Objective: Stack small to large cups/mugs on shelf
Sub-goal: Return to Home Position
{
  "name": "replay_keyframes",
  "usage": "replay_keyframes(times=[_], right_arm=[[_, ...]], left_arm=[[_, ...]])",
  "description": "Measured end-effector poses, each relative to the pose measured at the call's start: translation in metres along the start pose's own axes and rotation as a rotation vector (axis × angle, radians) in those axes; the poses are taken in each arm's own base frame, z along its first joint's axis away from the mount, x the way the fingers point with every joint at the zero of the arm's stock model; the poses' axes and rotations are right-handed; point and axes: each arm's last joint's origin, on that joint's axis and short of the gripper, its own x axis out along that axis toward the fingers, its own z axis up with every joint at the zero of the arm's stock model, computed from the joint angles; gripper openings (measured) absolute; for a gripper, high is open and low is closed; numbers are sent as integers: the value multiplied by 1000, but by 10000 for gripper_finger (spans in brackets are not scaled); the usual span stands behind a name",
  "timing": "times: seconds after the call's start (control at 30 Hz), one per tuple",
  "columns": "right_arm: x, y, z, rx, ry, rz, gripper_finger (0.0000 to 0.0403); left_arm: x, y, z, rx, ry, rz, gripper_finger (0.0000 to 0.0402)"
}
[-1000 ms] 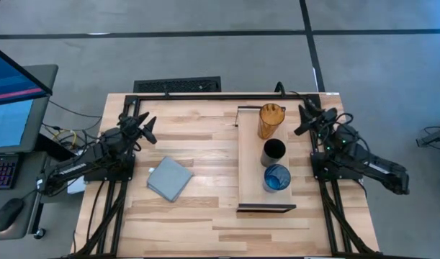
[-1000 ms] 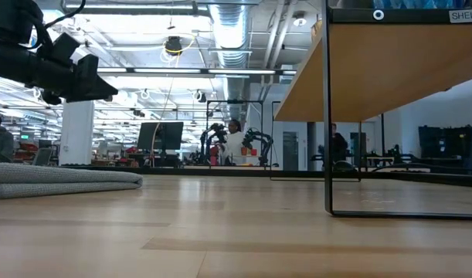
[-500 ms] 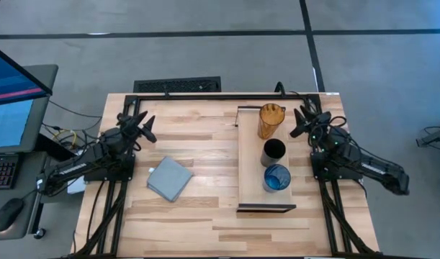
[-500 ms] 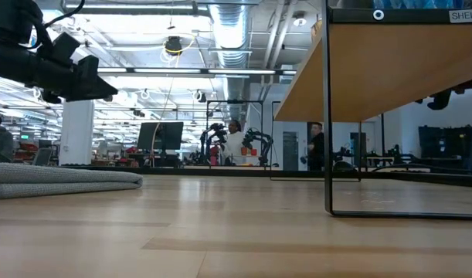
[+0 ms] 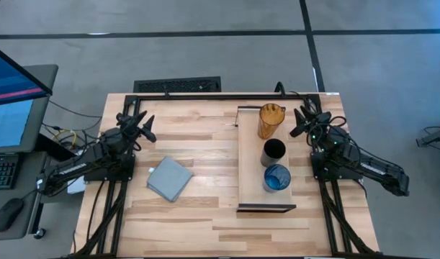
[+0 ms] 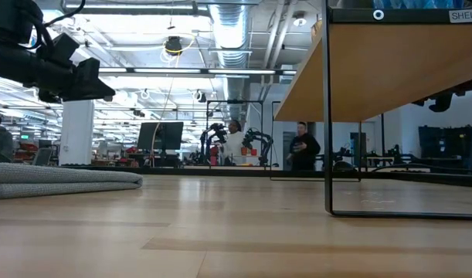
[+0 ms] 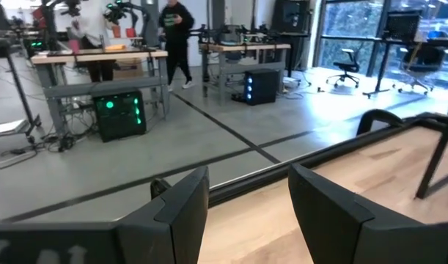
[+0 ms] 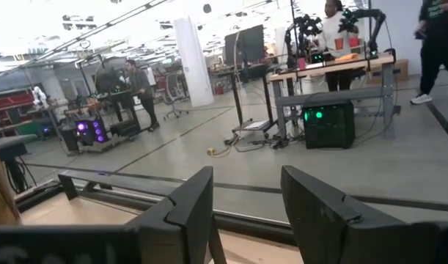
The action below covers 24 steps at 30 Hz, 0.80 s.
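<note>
Three cups stand in a row on the light-wood shelf at the table's right: the amber tumbler farthest, the black cup in the middle, the blue cup nearest. My right gripper is open and empty, right of the amber tumbler, a gap between them; its fingers show in its wrist view. My left gripper is open and empty over the table's far left, and shows in its wrist view. The shelf's underside and bracket show in the low view.
A grey-blue folded cloth lies on the table left of the shelf, and shows in the low view. Bare tabletop lies between cloth and shelf. A monitor and a keyboard sit off the table's left side. A person walks in the room beyond.
My right gripper has moved a little toward the table's left edge, nearer the amber tumbler. The cups, the cloth and my left arm have kept still.
</note>
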Motion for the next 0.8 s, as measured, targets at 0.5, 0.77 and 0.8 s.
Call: replay_keyframes(times=[0.5,0.77,0.8], right_arm=[[0,0,0,0,1,1,182],[0,0,0,0,1,2,182],[0,0,0,1,1,2,182]], left_arm=[[0,0,0,23,3,-5,181],[0,0,0,24,4,-5,181],[0,0,0,24,4,-5,181]])
